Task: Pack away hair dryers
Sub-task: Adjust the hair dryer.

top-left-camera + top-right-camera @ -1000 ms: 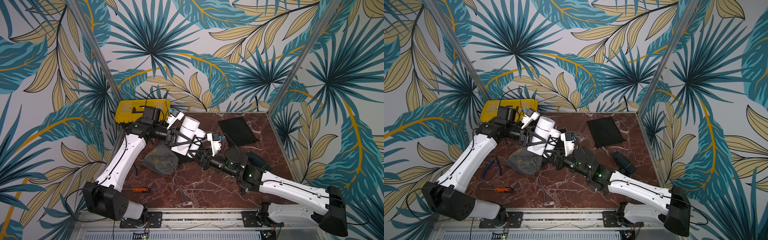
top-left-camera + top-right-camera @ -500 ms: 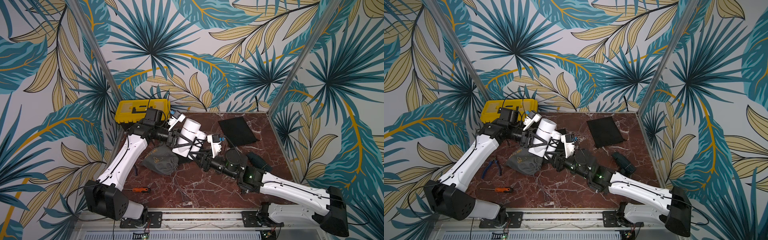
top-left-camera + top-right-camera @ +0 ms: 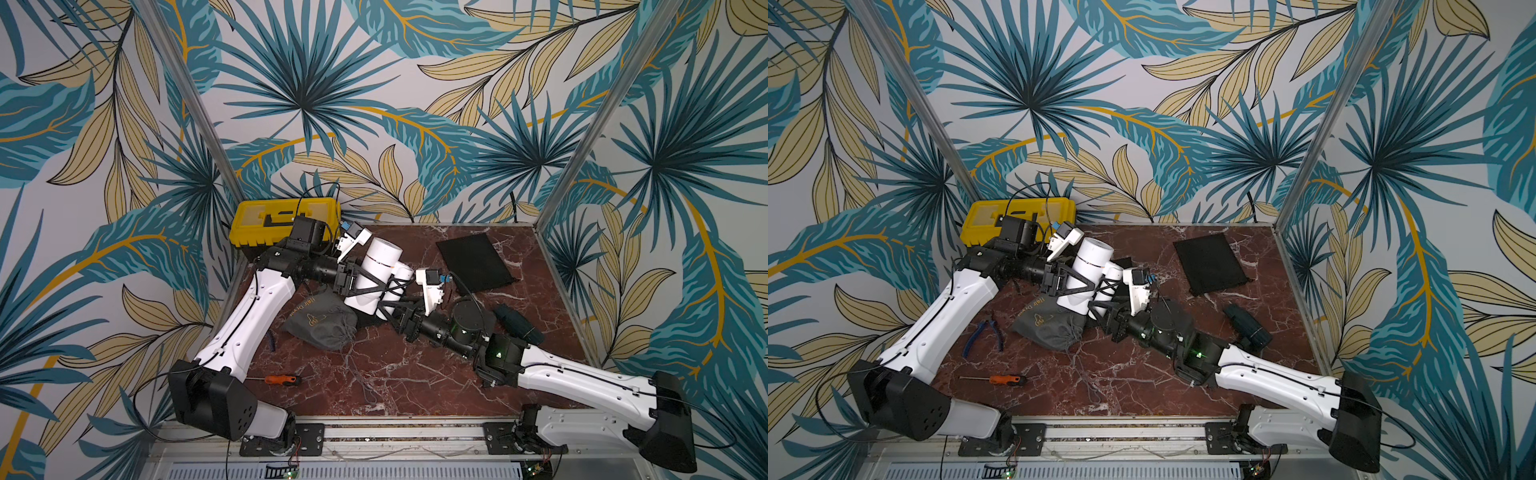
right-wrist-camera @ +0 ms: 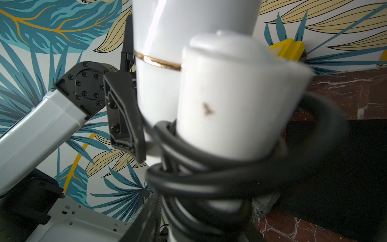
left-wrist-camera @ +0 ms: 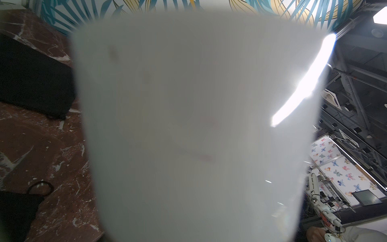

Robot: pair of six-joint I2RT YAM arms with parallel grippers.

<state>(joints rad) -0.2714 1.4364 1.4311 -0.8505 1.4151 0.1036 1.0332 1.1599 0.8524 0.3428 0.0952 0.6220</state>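
The white hair dryer is held tilted above the table between both arms. My left gripper is shut across its wide barrel, which fills the left wrist view. My right gripper is closed round the folded handle wrapped in black cord. In the right wrist view, a left finger presses on the barrel. A dark teal hair dryer lies on the table beside the right arm. A grey pouch lies just below the held dryer.
A flat black pouch lies at the back right. A yellow toolbox stands in the back left corner. An orange-handled screwdriver and blue pliers lie near the left arm. Metal posts frame the table.
The dryer and both grippers have barely shifted. Neither hold has visibly changed.
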